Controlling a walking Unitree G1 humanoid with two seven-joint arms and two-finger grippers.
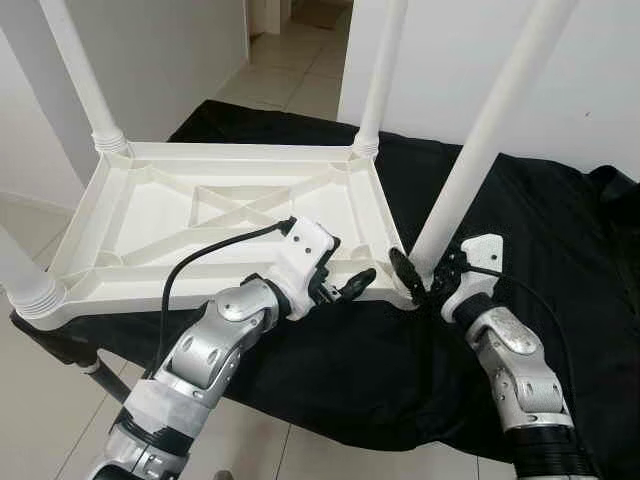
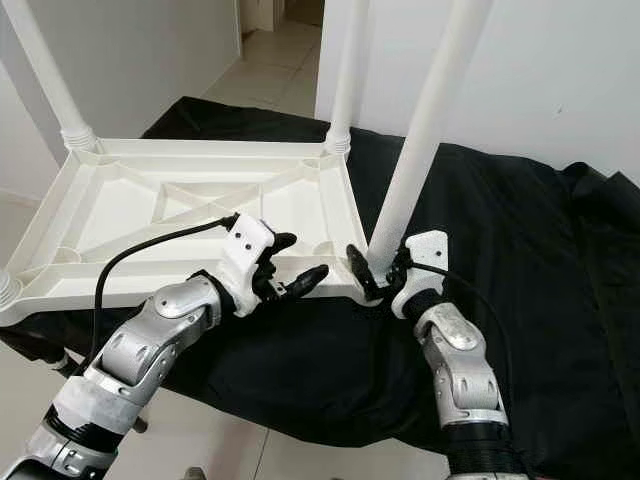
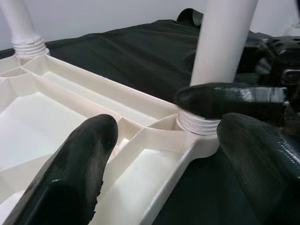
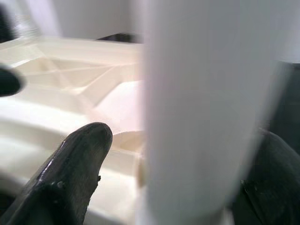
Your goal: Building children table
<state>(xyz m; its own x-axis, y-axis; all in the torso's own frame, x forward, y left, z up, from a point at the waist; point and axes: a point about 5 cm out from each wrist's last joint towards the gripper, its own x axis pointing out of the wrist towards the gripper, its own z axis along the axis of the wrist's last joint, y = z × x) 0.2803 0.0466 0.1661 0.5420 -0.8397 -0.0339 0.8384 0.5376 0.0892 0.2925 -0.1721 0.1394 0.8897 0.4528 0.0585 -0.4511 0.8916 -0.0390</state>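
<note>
Lying upside down across the centre-left of the left eye view, the white table top (image 1: 200,215) rests on a black cloth (image 1: 560,260) with legs pointing up (ribbed underside showing). At lower centre the left gripper (image 1: 345,283) straddles its near rim, fingers spread apart. Right of it, the right gripper (image 1: 425,280) is open around the base of the near-right leg (image 1: 490,140).

Left wrist view: black fingers (image 3: 70,173) flank the rim.

Right wrist view: fingers (image 4: 70,178) bracket the blurred leg.
</note>
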